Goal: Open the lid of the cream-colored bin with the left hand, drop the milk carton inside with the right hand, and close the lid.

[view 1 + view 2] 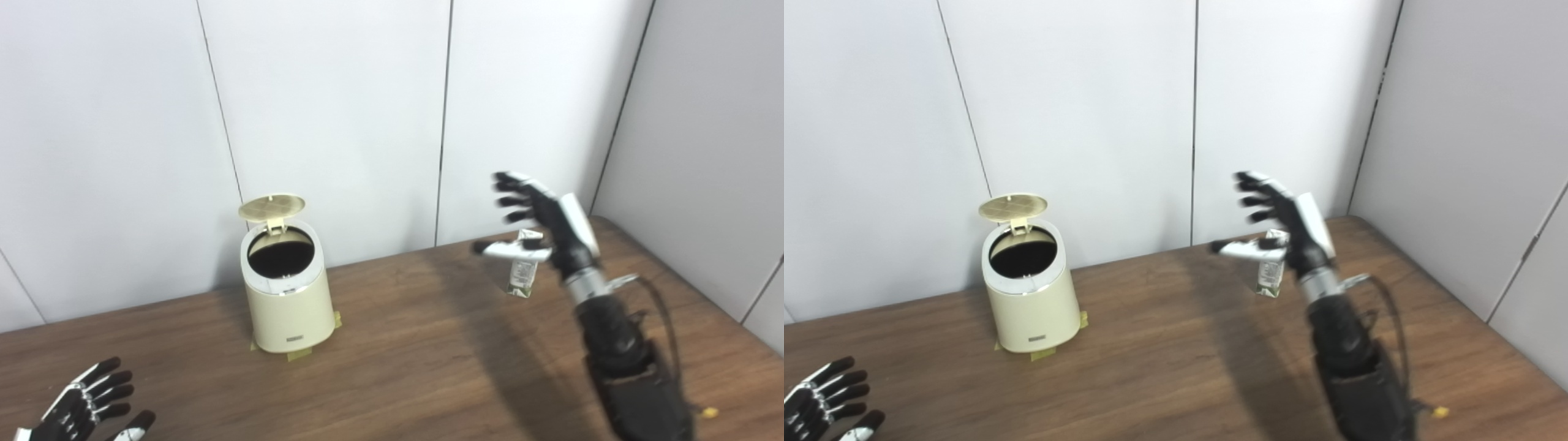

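Nearest, the left hand (86,404) lies low over the wood-grain table (416,343), fingers spread, holding nothing. Farther back, the right hand (542,223) is raised, fingers splayed, empty. Just behind it stands the small boxy carton (522,272), upright; whether they touch is hard to tell. At the wall, the smooth round bin (288,294) stands with its ribbed lid (272,207) up, its inside dark.

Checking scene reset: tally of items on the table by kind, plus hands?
Bin, lid up: 1
Carton, standing on the table: 1
Hands, both open: 2 (left hand, right hand)
Total: 4
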`<state>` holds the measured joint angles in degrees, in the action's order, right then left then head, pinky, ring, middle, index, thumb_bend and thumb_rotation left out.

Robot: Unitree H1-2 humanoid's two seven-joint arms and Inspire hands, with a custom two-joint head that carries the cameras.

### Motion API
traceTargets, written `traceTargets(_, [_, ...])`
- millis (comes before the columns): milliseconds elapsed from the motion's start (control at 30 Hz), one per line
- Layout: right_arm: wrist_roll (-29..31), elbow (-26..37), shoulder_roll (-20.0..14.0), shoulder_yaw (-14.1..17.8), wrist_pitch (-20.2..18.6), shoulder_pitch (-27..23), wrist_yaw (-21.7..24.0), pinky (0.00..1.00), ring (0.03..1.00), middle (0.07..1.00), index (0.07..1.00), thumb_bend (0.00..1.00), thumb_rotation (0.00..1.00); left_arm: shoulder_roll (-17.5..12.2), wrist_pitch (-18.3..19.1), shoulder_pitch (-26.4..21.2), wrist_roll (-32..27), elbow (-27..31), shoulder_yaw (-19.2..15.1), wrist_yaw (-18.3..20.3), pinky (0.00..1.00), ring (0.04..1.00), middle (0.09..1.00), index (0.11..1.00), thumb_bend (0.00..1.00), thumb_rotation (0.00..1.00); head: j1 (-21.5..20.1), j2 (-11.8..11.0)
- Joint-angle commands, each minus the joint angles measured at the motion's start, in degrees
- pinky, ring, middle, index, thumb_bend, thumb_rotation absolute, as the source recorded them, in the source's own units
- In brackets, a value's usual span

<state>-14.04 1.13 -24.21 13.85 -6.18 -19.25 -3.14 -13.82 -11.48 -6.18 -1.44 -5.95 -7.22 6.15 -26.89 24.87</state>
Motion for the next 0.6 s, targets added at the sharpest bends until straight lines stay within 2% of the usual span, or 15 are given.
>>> traceTargets(0, [1.17,-0.29,-2.90,1.00,1.62,-2.63,0.22,0.73,0.797,0.825,0.833,0.77,0.16,-0.66,-0.37,-1.60,0.35,1.81,-0.19,-0.71,0.65,0.723,0.756,0.804,0.69,0.14,0.54,0.27])
traceTargets(200, [7.40,-7.94,-7.56,2.48,5.46,-3.45,3.05,0.72,0.806,0.825,0.837,0.82,0.24,-0.41,0.20,-1.43,0.48,2.07,-0.01,-0.81,0.62,0.708,0.750,0.795,0.72,0.17,0.64,0.37])
traceTargets(400, [13.20,-14.47,-10.15,2.78,4.92,-4.68,7.52,0.76,0.850,0.874,0.861,0.84,0.20,-0.33,0.93,-1.33,0.35,2.32,0.06,-0.73,0.61,0.699,0.741,0.790,0.72,0.15,0.66,0.62])
traceTargets(567, [12.44,-18.99,-12.36,0.41,5.21,-5.47,9.90,0.83,0.899,0.912,0.916,0.81,0.22,-0.53,1.04,-1.38,0.45,2.12,0.20,-0.51,0.62,0.703,0.745,0.789,0.71,0.14,0.88,0.82])
